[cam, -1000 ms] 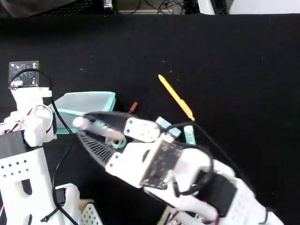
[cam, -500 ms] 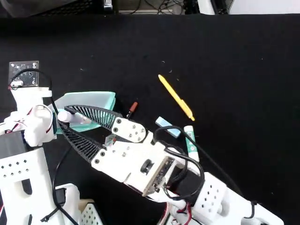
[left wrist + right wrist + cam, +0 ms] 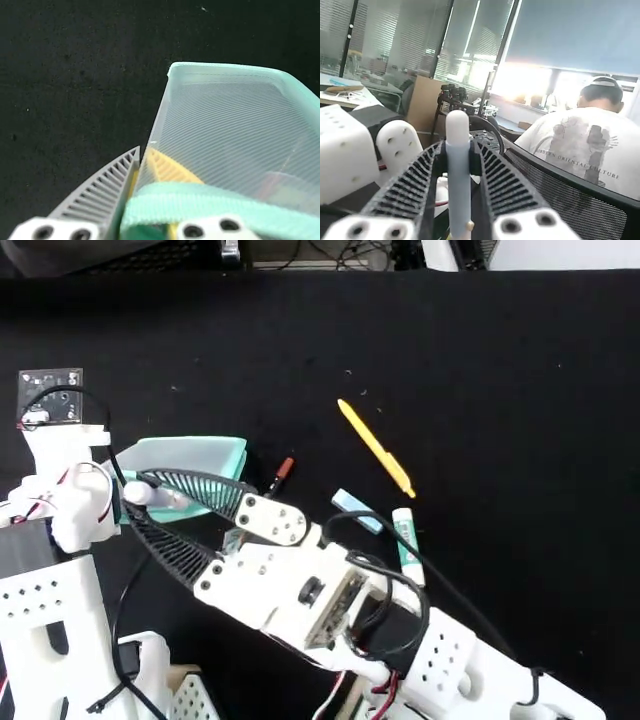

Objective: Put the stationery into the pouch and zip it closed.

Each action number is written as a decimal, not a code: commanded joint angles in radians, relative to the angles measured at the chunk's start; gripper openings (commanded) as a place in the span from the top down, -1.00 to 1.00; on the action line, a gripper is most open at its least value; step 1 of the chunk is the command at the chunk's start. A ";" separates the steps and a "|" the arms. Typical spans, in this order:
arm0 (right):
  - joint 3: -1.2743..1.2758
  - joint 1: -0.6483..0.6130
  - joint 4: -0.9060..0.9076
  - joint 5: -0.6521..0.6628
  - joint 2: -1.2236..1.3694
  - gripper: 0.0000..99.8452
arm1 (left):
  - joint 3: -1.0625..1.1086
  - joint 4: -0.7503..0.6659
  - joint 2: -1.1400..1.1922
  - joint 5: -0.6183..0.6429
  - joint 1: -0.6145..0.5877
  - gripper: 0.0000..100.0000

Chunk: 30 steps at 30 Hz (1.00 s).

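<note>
The translucent pouch (image 3: 190, 460) with teal trim lies at the left of the black table, its mouth toward the left arm. My left gripper (image 3: 146, 159) is shut on the pouch's (image 3: 225, 130) edge near one corner of the mouth. My right gripper (image 3: 137, 495) is shut on a white pen (image 3: 160, 497), with the pen's tip at the pouch mouth. In the right wrist view the pen (image 3: 458, 165) stands upright between the ribbed fingers (image 3: 415, 195). On the cloth lie a yellow pen (image 3: 375, 447), a small red item (image 3: 283, 469), a blue eraser (image 3: 355, 510) and a green-and-white stick (image 3: 405, 540).
The left arm's white base (image 3: 50, 620) stands at the lower left, with a cable looping beside it. The right arm's body (image 3: 330, 600) stretches across the lower middle, close to the eraser and the stick. Open black cloth spreads over the far and right sides.
My right gripper has carried the white pen slightly leftward at the pouch mouth. The left arm and the pouch have stayed put.
</note>
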 commanded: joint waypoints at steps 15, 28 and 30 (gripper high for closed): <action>0.001 0.170 -0.026 -0.021 0.257 0.98 | 0.031 -0.012 0.014 0.014 0.008 0.94; -0.277 0.167 0.486 -0.028 0.255 0.59 | 0.035 -0.012 0.014 0.014 0.008 0.94; -0.395 0.167 0.651 -0.029 0.255 0.49 | 0.035 -0.012 0.015 0.012 0.008 0.94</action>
